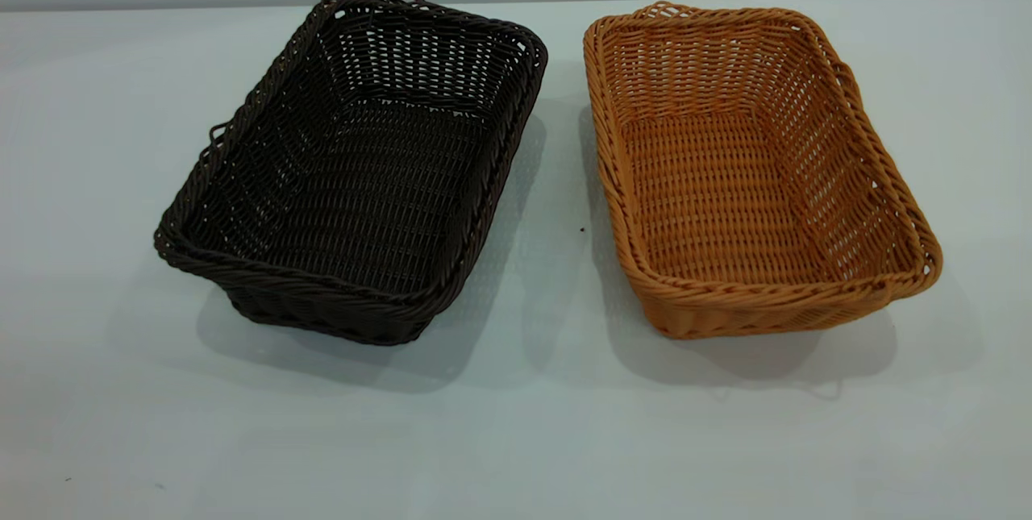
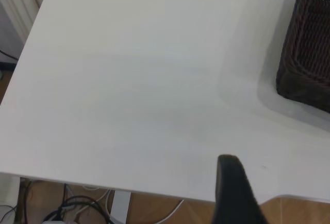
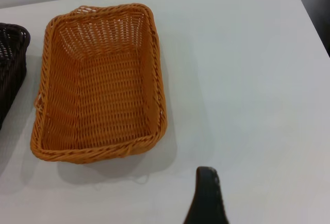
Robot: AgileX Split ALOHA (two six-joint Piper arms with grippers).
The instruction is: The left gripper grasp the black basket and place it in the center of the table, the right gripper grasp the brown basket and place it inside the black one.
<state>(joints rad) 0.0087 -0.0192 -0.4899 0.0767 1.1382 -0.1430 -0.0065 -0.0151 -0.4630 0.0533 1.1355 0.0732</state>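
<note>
Only one dark fingertip of the left gripper (image 2: 233, 190) shows, above the table (image 2: 129, 80) edge and apart from the black basket (image 1: 355, 173); whether it is parted or closed cannot be told. Likewise the right gripper (image 3: 207, 198), short of the brown basket (image 1: 754, 169). Both baskets sit side by side, not touching.
</note>
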